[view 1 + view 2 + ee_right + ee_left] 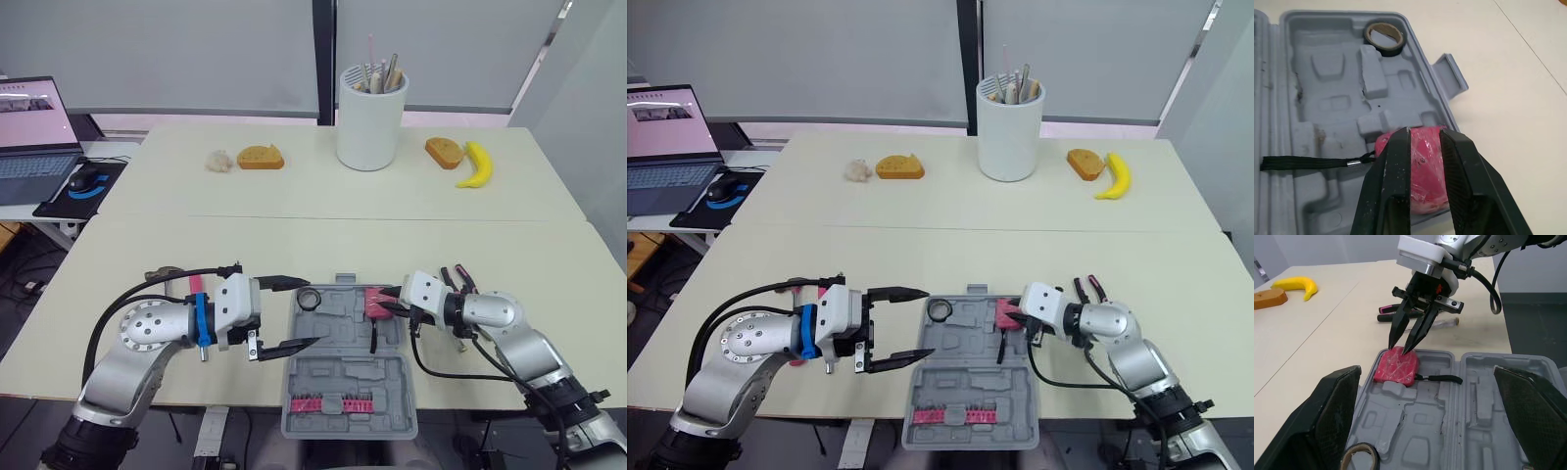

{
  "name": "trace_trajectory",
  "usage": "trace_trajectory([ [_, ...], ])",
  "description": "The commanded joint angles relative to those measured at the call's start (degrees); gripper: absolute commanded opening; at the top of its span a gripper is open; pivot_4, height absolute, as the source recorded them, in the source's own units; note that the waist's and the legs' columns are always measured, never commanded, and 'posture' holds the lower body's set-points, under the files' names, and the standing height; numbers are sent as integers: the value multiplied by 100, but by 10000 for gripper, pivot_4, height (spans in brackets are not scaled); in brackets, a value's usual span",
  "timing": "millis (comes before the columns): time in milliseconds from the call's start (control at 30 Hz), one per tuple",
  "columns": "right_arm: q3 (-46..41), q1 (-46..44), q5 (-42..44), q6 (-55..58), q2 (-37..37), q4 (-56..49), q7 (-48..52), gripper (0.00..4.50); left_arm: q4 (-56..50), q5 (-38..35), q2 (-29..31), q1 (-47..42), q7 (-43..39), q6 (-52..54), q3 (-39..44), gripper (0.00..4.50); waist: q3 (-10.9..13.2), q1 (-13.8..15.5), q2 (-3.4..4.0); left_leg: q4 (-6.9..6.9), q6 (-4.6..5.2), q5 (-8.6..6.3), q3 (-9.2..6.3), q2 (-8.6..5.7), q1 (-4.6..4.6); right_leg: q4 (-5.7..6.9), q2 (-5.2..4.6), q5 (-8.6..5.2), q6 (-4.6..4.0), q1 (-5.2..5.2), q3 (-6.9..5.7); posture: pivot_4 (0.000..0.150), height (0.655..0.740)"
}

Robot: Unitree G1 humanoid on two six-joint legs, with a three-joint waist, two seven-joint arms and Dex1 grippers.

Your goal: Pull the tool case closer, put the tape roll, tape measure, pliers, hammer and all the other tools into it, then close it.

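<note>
Tape measure (377, 302) (red, black strap) in tool case (338, 341), under right jaws; left jaws gape wide.

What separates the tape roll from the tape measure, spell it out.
The dark ring-shaped tape roll lies untouched in the far-left corner; the blocky red tape measure, trailing a black strap, sits far-right with the right gripper on it. Both lie inside the open grey plastic tool case.
</note>
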Motion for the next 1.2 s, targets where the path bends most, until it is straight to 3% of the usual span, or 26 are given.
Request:
trace_trajectory([
  [33,6,-61,-17,-311,126,396,-130,9948,-97,-3,-8,-56,-26,-94,-16,45000,0,-1,0,0,0,0,0,0,0,0,0,0,0,0,0,1500,7400],
  [433,-2,166,103,-97,467,1758,-165,9948,-154,12,31,93,-9,-117,26,45000,-18,-11,-9,0,0,0,-2,1,22,-1,1,0,0,21,-1,1500,7400],
  [700,-182,120,357,-292,228,1043,120,9948,-36,-395,-10,167,60,189,303,45000,-29,-2,-16,0,1,-1,-3,1,22,-2,0,0,0,21,0,1500,7400],
  [800,-578,123,959,100,-138,108,512,14839,-16,-755,246,257,33,654,685,45000,-19,7,-14,-1,1,-1,-5,1,13,-3,0,-1,-1,14,-3,1500,7400],
  [967,-1720,363,2672,1794,-1164,-1437,1213,25979,643,-1241,929,444,-27,1457,1838,45000,4,2,10,-2,2,-1,-6,2,-2,1,0,-1,-1,-4,-2,1500,7400],
  [1100,-2566,628,3304,2449,-1910,-1701,1420,36869,1231,-1504,1470,775,-354,2035,2604,45000,6,2,8,-10,4,-3,-5,7,0,-5,1,-6,-7,-2,-6,1500,7400],
  [1200,-3043,888,3247,2633,-2435,-1499,1477,44642,1740,-1571,1772,890,-549,2277,3099,45000,14,16,8,-10,5,-4,0,6,-4,-7,-4,-7,-8,-5,-5,1500,7400],
])
